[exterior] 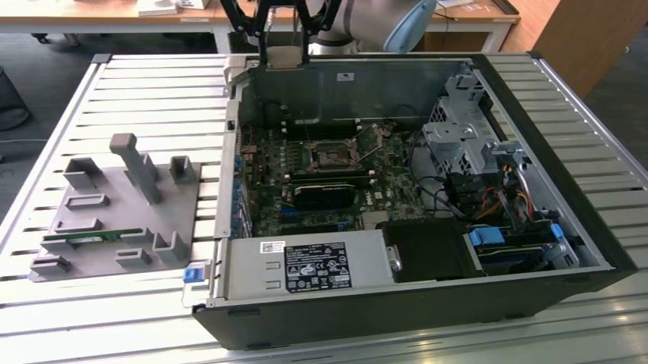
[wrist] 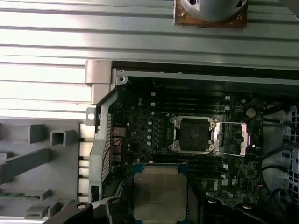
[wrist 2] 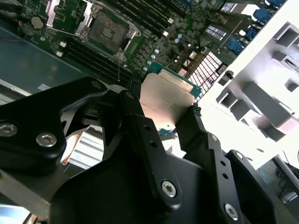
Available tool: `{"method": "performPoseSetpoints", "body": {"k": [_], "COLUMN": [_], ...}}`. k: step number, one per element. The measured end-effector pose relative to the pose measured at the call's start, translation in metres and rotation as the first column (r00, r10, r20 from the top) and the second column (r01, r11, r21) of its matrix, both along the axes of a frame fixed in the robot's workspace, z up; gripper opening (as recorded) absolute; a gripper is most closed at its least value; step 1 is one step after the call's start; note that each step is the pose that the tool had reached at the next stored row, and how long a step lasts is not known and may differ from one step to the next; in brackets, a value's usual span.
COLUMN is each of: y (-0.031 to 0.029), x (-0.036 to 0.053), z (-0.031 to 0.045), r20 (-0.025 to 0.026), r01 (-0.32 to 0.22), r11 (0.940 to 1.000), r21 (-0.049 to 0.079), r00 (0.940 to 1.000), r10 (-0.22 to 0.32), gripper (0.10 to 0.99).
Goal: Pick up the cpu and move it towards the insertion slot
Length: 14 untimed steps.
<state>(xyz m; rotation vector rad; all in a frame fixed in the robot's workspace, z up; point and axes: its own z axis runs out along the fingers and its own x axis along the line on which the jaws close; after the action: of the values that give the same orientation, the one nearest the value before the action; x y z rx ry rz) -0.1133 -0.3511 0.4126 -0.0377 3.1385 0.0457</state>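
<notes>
Gripping the cpu (wrist 2: pixel 166 100) between its black fingers, the gripper (wrist 2: pixel 161 112) hangs above the open computer case (exterior: pixel 405 76), the insertion slot (wrist: pixel 192 134) uncovered below.

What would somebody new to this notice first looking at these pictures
The open computer case on the slatted table dominates the exterior view. In both wrist views the tool is shut on the cpu, held above the motherboard, with the insertion slot open and apart from it. To the exterior view's left of the case sits a grey fixture tray.
</notes>
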Motion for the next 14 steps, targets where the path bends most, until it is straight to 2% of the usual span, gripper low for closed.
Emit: {"method": "performPoseSetpoints", "body": {"k": [14], "y": [0.0119], "x": [0.0207], "z": [0.0000], "r20": [0.0001], "r01": [0.000], "r11": [1.0000], "r21": [0.000], "r00": [1.0000], "r10": [0.000], "gripper": [0.545]}}
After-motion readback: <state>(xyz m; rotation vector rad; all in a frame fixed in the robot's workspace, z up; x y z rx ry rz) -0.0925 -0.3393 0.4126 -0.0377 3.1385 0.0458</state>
